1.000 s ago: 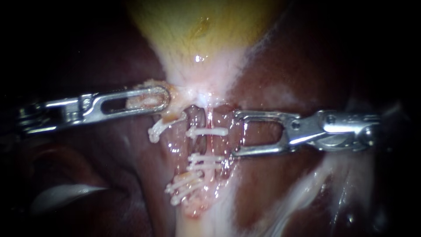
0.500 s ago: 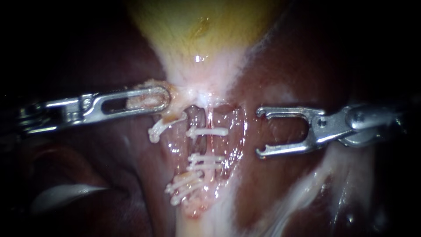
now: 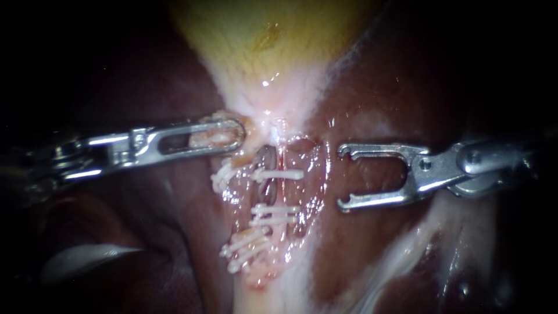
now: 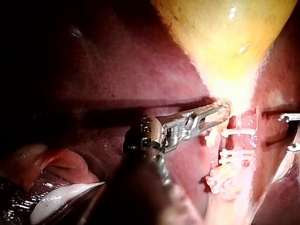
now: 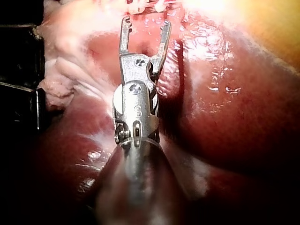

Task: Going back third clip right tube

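The left instrument [image 3: 232,132] clamps its jaws on the gallbladder [image 3: 261,35] neck, seemingly to keep the right tube [image 3: 281,192] exposed. The tube carries 3 white clips [image 3: 278,173]. Just beside it, the right instrument [image 3: 344,177] hovers with jaws spread and empty.

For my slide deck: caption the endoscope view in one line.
Right instrument, jaws open and empty, clear of the clips; left instrument shut on tissue below the gallbladder.
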